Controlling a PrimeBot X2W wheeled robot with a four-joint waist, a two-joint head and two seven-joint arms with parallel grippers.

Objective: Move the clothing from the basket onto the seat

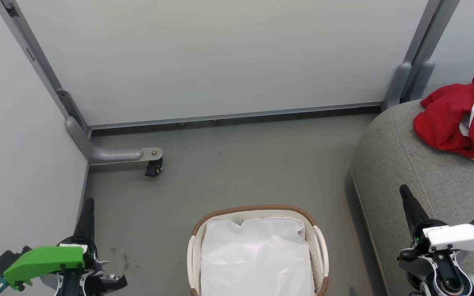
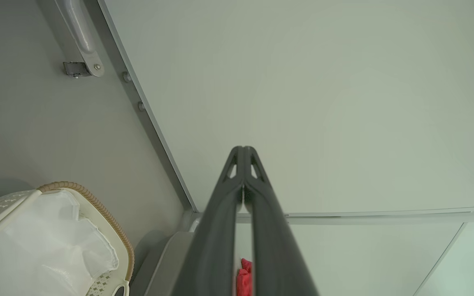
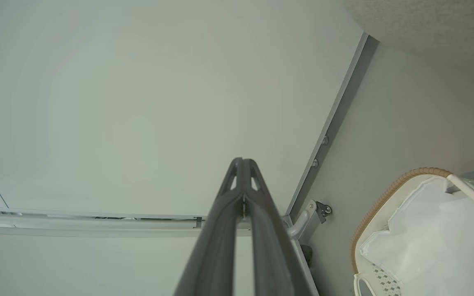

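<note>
The clothing (image 1: 459,119) lies in a bright red heap with white stripes on the seat (image 1: 418,185), at the right edge of the head view, upper half. The basket (image 1: 257,209) stands on the grey floor (image 1: 220,172) at the bottom centre of that frame, well apart from the heap. Inside it the white liner (image 1: 257,255) lies bare, with no red fabric in the part that shows; its near end is cut off by the frame's bottom edge.

The left jaws, at the lower left of the head view, are pressed fully together and hold nothing. The right jaws, at the lower right in front of the seat's edge, are likewise closed tight and empty. Both point up the frame, clear of the basket and the clothing.

By this layout the task looks finished, or very nearly. Whether the heap is both garments cannot be told, since its folds run off the frame.
</note>
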